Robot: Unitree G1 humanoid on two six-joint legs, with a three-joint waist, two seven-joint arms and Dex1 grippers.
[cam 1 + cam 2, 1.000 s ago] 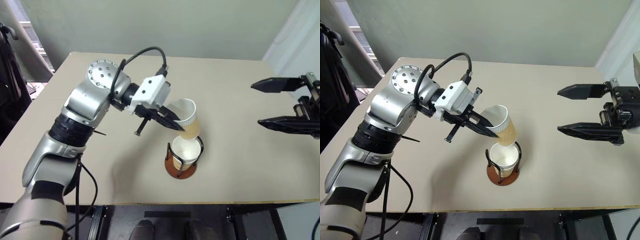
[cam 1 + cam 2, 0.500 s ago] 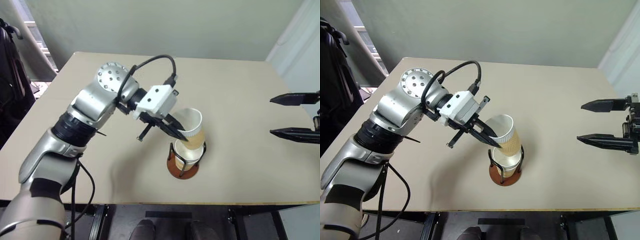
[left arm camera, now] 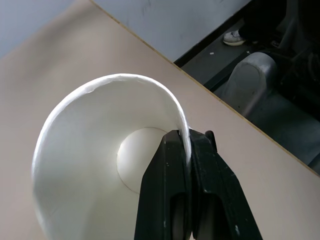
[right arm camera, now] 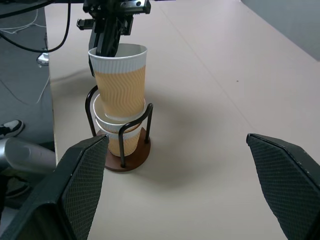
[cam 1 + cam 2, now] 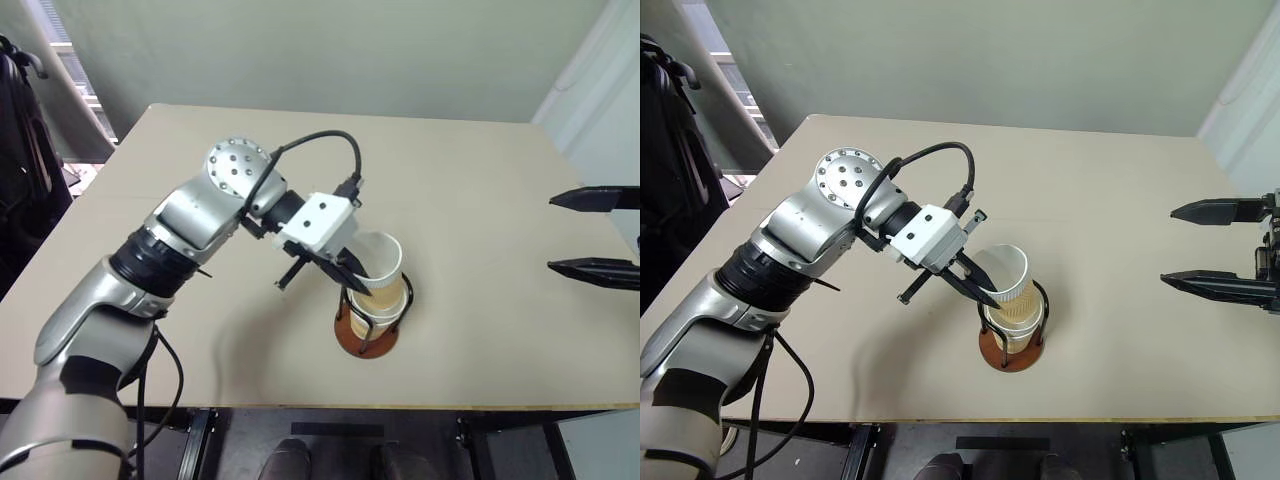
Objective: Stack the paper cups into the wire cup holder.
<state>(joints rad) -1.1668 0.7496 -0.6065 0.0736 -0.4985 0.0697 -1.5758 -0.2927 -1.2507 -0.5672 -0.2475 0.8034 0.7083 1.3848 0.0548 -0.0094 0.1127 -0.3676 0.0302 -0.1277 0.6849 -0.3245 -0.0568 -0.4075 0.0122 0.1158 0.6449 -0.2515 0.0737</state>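
Observation:
The wire cup holder (image 5: 370, 335) stands near the table's front edge, its black loops rising from a reddish-brown disc. A paper cup (image 4: 120, 141) sits inside it. A second paper cup (image 5: 380, 268), tan outside and white inside, is partly sunk into that one, tilted a little. My left gripper (image 5: 352, 274) is shut on this upper cup's rim (image 3: 185, 140), one finger inside, one outside. My right gripper (image 5: 592, 232) hangs open at the table's right edge, well apart from the holder, nothing between its fingers (image 4: 82, 175).
The beige table (image 5: 470, 190) is bare behind and to both sides of the holder. A dark chair (image 5: 670, 180) stands off the table's left side. The table's front edge (image 5: 400, 405) runs close below the holder.
My left gripper has lowered the upper cup from above the holder down into the cup that sits in it. My right gripper has drawn away to the right, still open.

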